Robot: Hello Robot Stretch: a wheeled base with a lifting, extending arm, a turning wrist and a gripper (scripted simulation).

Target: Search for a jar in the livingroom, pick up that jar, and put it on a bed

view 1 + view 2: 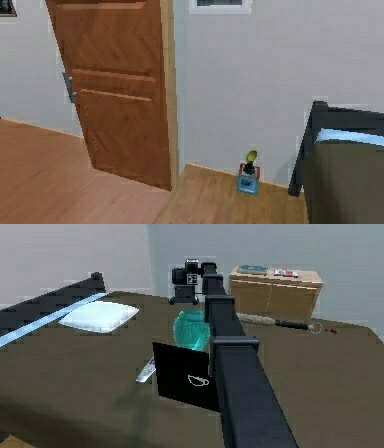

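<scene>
Pillow (98, 316) at left on bed (70, 374), cabinet (277, 292) behind it.

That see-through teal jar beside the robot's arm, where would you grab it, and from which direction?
Probably grip the teal jar around its rounded body, coming down from above, where the gripper is: it seems upright, and the arm crowds its side toward the arm side view's right. The gripper does not hold it.

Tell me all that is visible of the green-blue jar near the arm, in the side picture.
The jar looks like clear teal glass with a rounded body. It appears upright over the brown bed, just left of the dark arm and below the jaws in the picture. The arm hides its right side. The jaws do not hold it.
</scene>
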